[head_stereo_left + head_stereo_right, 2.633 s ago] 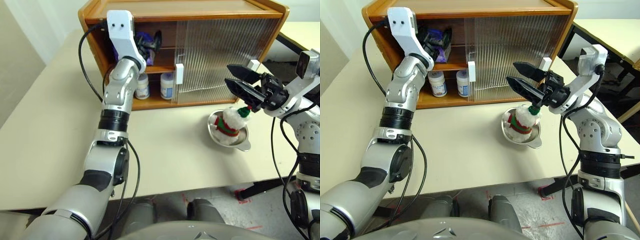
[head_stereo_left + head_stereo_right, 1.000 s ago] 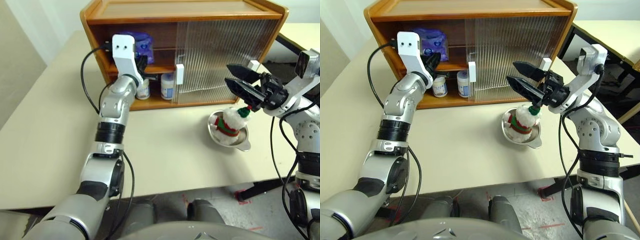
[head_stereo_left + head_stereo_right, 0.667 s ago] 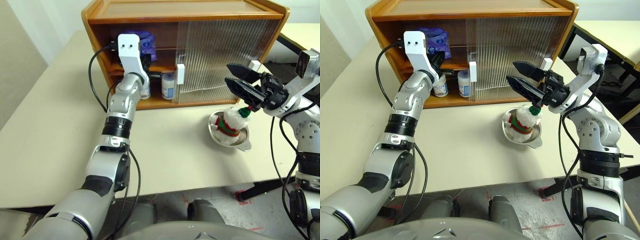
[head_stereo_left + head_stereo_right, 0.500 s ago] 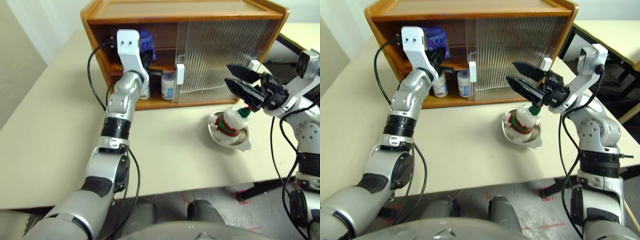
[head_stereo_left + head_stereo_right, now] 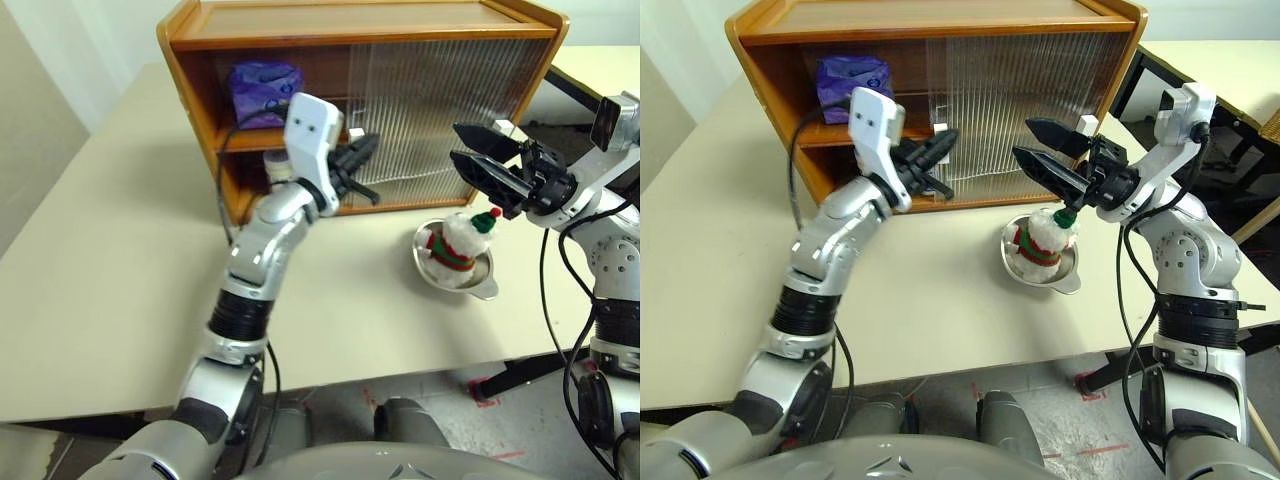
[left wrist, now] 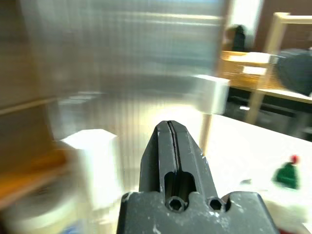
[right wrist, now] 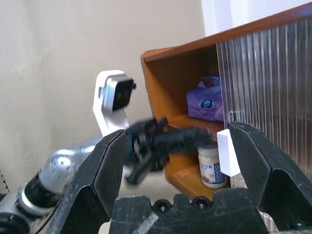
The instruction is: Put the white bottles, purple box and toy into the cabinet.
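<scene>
Here, the purple box (image 5: 262, 88) lay on the upper shelf of the cabinet (image 5: 350, 25), and one white bottle (image 7: 210, 165) stood on the lower level beside a white door handle (image 7: 227, 152). The toy (image 5: 459, 242) sat upright in its metal bowl (image 5: 484, 286) on the surface (image 5: 90, 260), just in front of the cabinet. The right end effector (image 5: 477, 162) hung with fingers wide apart, directly above the toy's hat. The left end effector (image 5: 352, 166) was fully closed and empty, in front of the ribbed doors, farther from the toy. The right arm was judged nearer; its approach would be downward.
</scene>
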Available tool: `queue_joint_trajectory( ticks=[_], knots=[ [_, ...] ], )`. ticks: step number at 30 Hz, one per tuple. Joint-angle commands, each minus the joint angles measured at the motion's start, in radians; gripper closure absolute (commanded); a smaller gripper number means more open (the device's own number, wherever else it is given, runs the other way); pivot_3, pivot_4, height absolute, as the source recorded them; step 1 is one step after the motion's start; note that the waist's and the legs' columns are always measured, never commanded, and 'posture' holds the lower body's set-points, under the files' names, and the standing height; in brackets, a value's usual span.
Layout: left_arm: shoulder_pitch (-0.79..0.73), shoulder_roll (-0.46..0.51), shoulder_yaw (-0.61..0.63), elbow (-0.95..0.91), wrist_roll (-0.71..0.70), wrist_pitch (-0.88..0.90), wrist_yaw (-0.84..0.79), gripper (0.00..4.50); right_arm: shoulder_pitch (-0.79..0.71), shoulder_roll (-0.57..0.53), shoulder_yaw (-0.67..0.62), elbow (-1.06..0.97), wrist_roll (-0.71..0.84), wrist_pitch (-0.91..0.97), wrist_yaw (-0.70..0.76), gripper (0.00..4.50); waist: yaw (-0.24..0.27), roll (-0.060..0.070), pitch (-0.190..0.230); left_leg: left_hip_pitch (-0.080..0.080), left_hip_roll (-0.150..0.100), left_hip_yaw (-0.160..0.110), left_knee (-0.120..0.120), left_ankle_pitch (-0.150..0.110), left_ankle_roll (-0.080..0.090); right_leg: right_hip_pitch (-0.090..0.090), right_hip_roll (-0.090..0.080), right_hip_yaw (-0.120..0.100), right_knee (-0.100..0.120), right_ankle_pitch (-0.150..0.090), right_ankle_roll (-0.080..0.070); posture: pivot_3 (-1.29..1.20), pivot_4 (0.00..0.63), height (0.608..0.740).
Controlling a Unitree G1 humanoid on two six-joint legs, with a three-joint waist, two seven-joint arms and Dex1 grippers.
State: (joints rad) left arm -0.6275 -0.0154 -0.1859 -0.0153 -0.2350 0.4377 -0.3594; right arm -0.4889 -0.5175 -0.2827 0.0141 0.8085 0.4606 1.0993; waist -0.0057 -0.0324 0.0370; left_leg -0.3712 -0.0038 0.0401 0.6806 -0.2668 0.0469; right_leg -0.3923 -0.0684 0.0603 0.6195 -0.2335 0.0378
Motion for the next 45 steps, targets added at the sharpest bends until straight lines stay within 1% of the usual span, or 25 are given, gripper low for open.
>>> queue_joint_trajectory(
  ticks=[1, 3, 6, 9, 12, 16, 20, 24, 31, 45],
  knots=[
    [-0.022, -0.046, -0.054, 0.139, 0.054, -0.096, -0.005, 4.48, 0.003, -0.011, 0.007, -0.009, 0.001, 0.007, 0.001, 0.0, 0.0, 0.0, 0.0, 0.0, 0.0, 0.0, 0.0, 0.0, 0.0, 0.0, 0.0, 0.0, 0.0, 0.0, 0.0, 0.0, 0.0, 0.74],
    [-0.046, -0.069, -0.056, 0.213, 0.073, -0.15, 0.001, 4.48, 0.013, -0.015, 0.004, -0.021, 0.004, 0.012, -0.003, 0.0, -0.003, 0.0, 0.0, 0.0, 0.0, 0.0, 0.0, 0.0, 0.0, 0.0, 0.001, 0.0, -0.001, 0.0, 0.0, -0.02, 0.0, 0.74],
    [-0.106, -0.126, -0.032, 0.377, 0.105, -0.251, 0.059, 4.48, 0.038, -0.025, -0.007, -0.052, 0.014, 0.025, -0.017, 0.0, -0.003, 0.0, 0.0, -0.001, 0.0, 0.0, 0.0, 0.0, 0.0, 0.0, 0.001, 0.0, -0.001, 0.0, 0.0, -0.04, 0.0, 0.74],
    [-0.135, -0.166, -0.016, 0.481, 0.137, -0.335, 0.123, 4.48, 0.053, -0.036, -0.017, -0.073, 0.024, 0.038, -0.029, 0.0, -0.009, 0.0, 0.0, -0.001, 0.0, 0.0, 0.0, 0.0, 0.0, 0.0, 0.001, 0.001, -0.002, -0.001, 0.002, -0.06, 0.0, 0.74],
    [-0.143, -0.183, -0.015, 0.532, 0.154, -0.401, 0.163, 4.48, 0.066, -0.046, -0.025, -0.091, 0.033, 0.047, -0.039, 0.0, -0.01, 0.0, 0.0, -0.001, 0.0, 0.0, 0.0, 0.0, 0.0, 0.0, 0.001, 0.001, -0.002, -0.001, 0.002, -0.07, 0.0, 0.74],
    [-0.125, -0.193, -0.023, 0.524, 0.165, -0.435, 0.204, 4.48, 0.084, -0.057, -0.03, -0.108, 0.045, 0.054, -0.049, 0.0, -0.008, 0.0, 0.0, -0.002, 0.0, 0.0, 0.0, 0.0, 0.0, -0.001, 0.001, 0.0, -0.003, -0.001, 0.002, -0.07, 0.0, 0.74],
    [-0.11, -0.181, -0.023, 0.504, 0.171, -0.448, 0.223, 4.48, 0.088, -0.062, -0.027, -0.111, 0.051, 0.054, -0.052, 0.0, -0.009, 0.0, 0.0, -0.002, 0.0, 0.0, 0.0, 0.0, 0.0, -0.001, 0.001, 0.0, -0.003, -0.001, 0.002, -0.07, 0.0, 0.74],
    [-0.067, -0.161, -0.031, 0.447, 0.188, -0.431, 0.251, 4.48, 0.08, -0.066, -0.023, -0.103, 0.052, 0.053, -0.05, 0.0, -0.011, 0.0, 0.0, -0.002, 0.0, 0.0, 0.0, 0.0, 0.0, -0.001, 0.001, 0.0, -0.003, -0.001, 0.002, -0.06, 0.0, 0.74],
    [-0.017, -0.134, 0.009, 0.39, 0.2, -0.395, 0.314, 4.48, 0.076, -0.066, -0.012, -0.097, 0.055, 0.06, -0.044, 0.0, -0.007, 0.0, 0.0, -0.002, 0.0, 0.0, 0.0, 0.0, 0.0, 0.0, 0.001, 0.0, -0.002, -0.001, 0.002, -0.04, 0.0, 0.74],
    [0.055, -0.091, 0.065, 0.303, 0.232, -0.361, 0.383, 4.48, 0.042, -0.06, 0.002, -0.063, 0.043, 0.059, -0.027, 0.0, -0.006, 0.0, 0.0, -0.001, 0.0, 0.0, 0.0, 0.0, 0.0, 0.0, 0.001, 0.0, -0.002, -0.001, 0.002, -0.01, 0.0, 0.74]
  ],
)
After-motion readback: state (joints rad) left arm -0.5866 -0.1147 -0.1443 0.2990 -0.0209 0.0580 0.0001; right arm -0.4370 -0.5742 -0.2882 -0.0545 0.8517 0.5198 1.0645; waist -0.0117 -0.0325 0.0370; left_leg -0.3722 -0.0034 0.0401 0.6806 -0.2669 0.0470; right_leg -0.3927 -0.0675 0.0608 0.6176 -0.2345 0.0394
